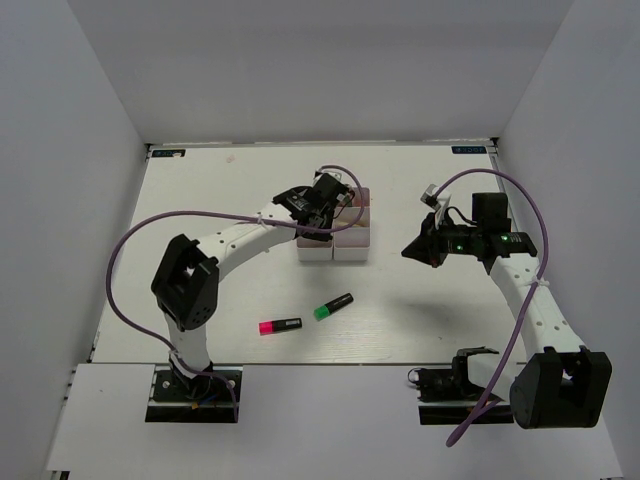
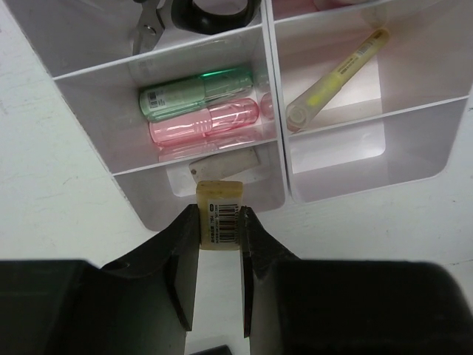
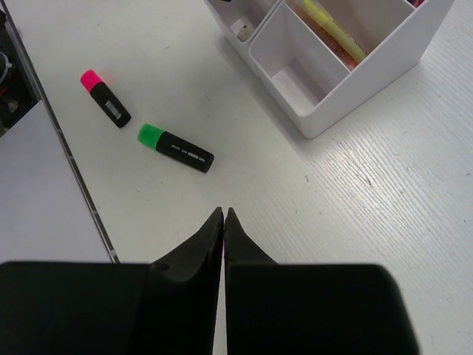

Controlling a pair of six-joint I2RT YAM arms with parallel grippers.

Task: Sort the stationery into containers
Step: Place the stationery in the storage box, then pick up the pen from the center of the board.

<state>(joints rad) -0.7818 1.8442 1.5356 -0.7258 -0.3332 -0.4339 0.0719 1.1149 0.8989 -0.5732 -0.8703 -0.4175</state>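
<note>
White-walled table (image 1: pixel 220 190): the left gripper (image 2: pixel 220 212) clamps a small eraser (image 2: pixel 219 194) by its flat sides above a corner compartment of the bins (image 2: pixel 270 89), mid-table. It looks light, rubbery and unlikely to slip. Alongside, the right gripper (image 3: pixel 223 216) is clenched, empty.

The bins (image 2: pixel 414 159) are smooth, milky translucent plastic with a soft sheen; inside, the green marker (image 2: pixel 196 92) and pink marker (image 2: pixel 203 124) have glossy see-through plastic barrels, the yellow marker (image 2: pixel 336 74) is a duller pale plastic, and the scissors (image 2: pixel 150 18) show bright bare metal. The eraser (image 2: pixel 219 194) looks like matt cream rubber under a printed paper label, and the fingers (image 2: pixel 181 255) of the left gripper (image 2: pixel 221 218) are matt black plastic. The table (image 3: pixel 369 185) is matt white with a fine wood-like grain, and the green highlighter (image 3: pixel 176 148) and pink highlighter (image 3: pixel 106 97) have smooth black plastic bodies with shiny coloured caps.
</note>
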